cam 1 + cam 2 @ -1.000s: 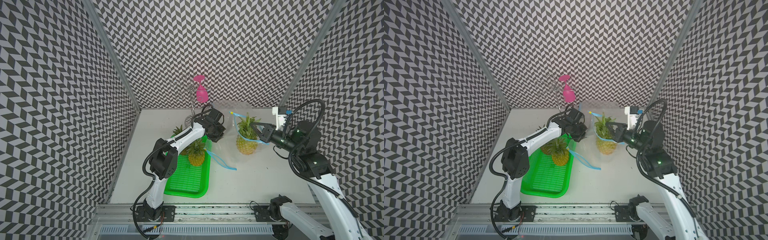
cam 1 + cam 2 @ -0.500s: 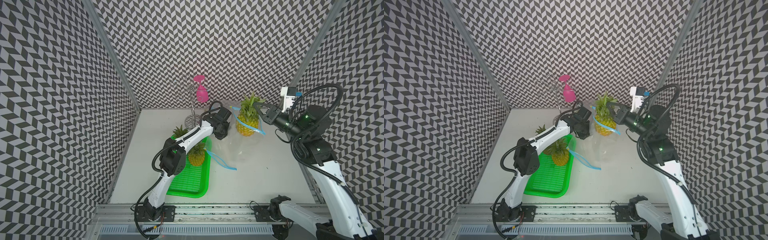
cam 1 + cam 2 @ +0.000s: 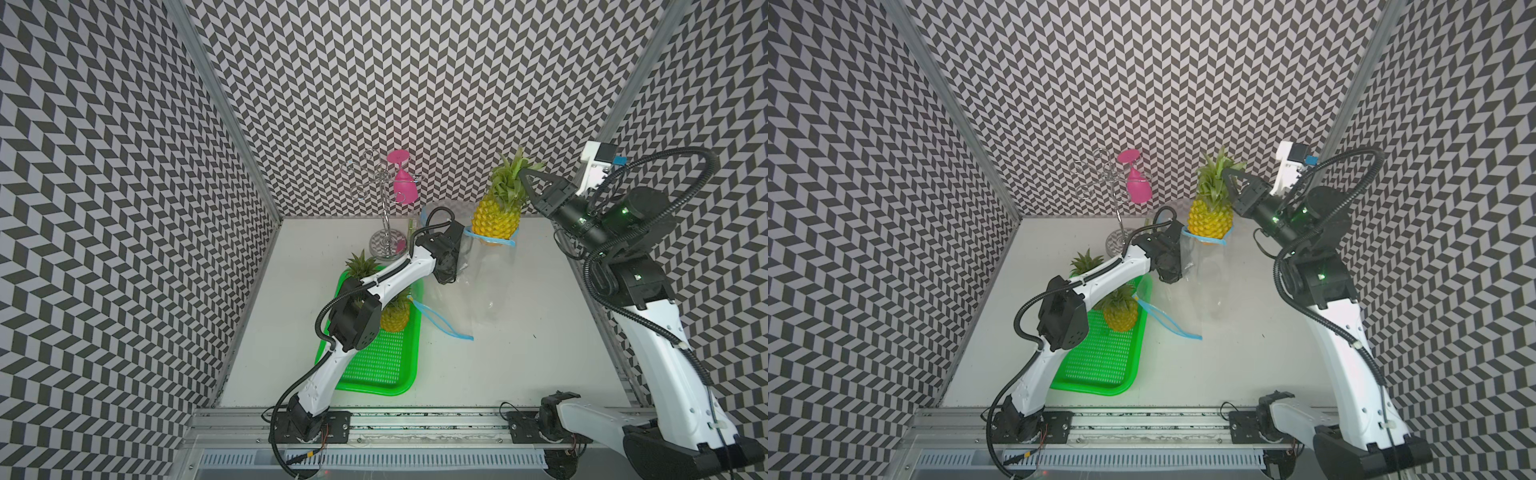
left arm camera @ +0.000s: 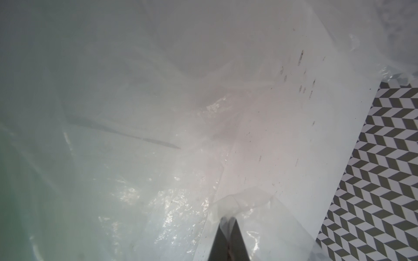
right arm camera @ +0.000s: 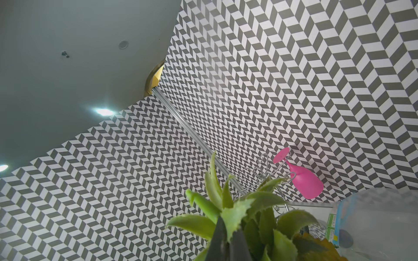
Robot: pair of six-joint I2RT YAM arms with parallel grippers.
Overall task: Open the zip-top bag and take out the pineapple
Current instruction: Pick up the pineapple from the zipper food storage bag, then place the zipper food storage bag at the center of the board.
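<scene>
Pineapple (image 3: 496, 216), yellow with stiff green crown, hanging from the right gripper (image 3: 523, 172) clamped on its leaves, base at the mouth of the clear blue-zipped bag (image 3: 478, 286) pinched by the closed left gripper (image 4: 227, 227); seemingly light, rigid, crown the surest hold.

Three pineapples (image 3: 496, 216), three bags (image 3: 473, 274), one tray (image 3: 374, 388), one glass (image 3: 405, 189), one rack (image 3: 387, 220).

Raised right gripper (image 3: 524, 176) clamps the pineapple (image 3: 496, 216) by its leaves, base at the blue mouth of the zip-top bag (image 3: 482, 278). The left gripper (image 3: 451, 275) pinches the bag's side. A second pineapple (image 3: 395, 319) sits on the green tray (image 3: 374, 374).
</scene>
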